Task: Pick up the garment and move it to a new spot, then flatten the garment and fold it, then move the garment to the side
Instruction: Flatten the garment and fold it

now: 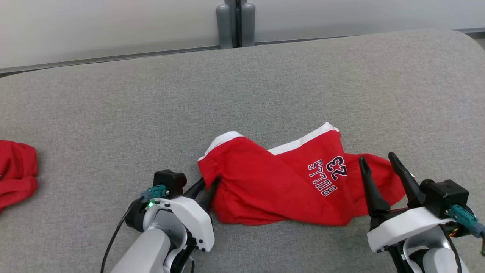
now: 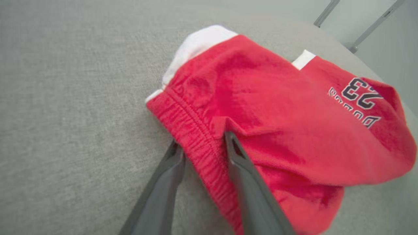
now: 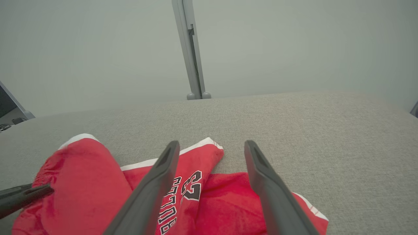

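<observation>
- Surface (image 1: 265,83), grey fabric: garment (image 1: 280,185) lies crumpled at my near edge, long axis left-right (lettering upside down to me).
- right gripper (image 1: 377,157): fingers wide apart over its right end.
- left gripper (image 1: 209,185): nearer, straddling the left hem; whether it is biting I cannot tell.

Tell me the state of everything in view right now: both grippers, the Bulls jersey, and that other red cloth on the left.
garment: crumpled on the grey surface, lettering facing up.
left gripper: fingers astride the garment's gathered edge; grip unclear.
right gripper: open, empty, above the garment's right end.
red cloth: bunched, far left.
</observation>
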`<state>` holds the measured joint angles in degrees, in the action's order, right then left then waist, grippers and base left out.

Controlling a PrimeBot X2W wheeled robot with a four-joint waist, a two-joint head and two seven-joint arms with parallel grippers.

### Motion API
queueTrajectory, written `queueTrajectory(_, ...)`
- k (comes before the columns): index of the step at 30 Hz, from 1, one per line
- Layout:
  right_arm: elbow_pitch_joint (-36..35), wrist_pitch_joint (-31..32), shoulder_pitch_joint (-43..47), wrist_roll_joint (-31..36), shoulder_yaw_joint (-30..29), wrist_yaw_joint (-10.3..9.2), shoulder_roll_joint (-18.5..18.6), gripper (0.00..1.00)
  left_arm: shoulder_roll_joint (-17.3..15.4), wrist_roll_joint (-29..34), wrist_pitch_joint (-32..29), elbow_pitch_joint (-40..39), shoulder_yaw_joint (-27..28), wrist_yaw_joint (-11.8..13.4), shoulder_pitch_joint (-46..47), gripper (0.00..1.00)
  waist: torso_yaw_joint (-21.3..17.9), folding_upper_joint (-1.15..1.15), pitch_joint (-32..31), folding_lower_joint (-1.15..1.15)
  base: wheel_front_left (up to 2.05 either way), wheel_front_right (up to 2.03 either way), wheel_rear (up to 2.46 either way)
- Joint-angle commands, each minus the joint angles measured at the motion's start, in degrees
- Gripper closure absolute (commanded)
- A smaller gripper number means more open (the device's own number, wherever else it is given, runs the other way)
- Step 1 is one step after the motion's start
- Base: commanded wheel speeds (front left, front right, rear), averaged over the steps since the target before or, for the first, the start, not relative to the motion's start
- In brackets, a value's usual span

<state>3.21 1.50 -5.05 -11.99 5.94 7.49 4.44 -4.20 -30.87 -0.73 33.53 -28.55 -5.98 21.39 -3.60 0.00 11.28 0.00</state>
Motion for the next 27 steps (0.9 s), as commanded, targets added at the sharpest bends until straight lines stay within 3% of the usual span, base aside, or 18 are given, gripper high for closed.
queueTrajectory(1, 0.1, -0.5, -0.9, -0.3, -0.3, 0.00, 0.0, 0.00, -0.6, 1.0, 1.7, 0.1, 0.4, 0.7, 1.3, 1.00, 0.1, 0.00, 0.1, 0.00, 0.00, 0.00, 0.00)
queueTrajectory(8, 0.5, -0.3, -0.8, -0.5, -0.8, 0.00, -0.2, 0.00, -2.2, 6.0, 9.9, -3.2, 0.1, 4.4, 4.0, 1.00, 1.3, 0.00, 0.0, 0.00, 0.00, 0.00, 0.00)
queueTrajectory(12, 0.6, 0.0, -0.7, -0.6, -0.8, 0.00, -0.2, 0.00, -3.9, 8.9, 11.6, -8.4, -1.4, 5.4, 3.6, 1.00, 2.2, 0.00, -0.4, 0.00, 0.00, 0.00, 0.00)
queueTrajectory(27, 0.6, 0.8, -0.4, -1.0, -1.4, 0.00, -0.1, 0.00, -8.8, 9.2, -1.5, -16.6, -12.9, 1.1, -10.5, 1.00, 3.9, 0.00, -0.2, 0.00, 0.00, 0.00, 0.00)
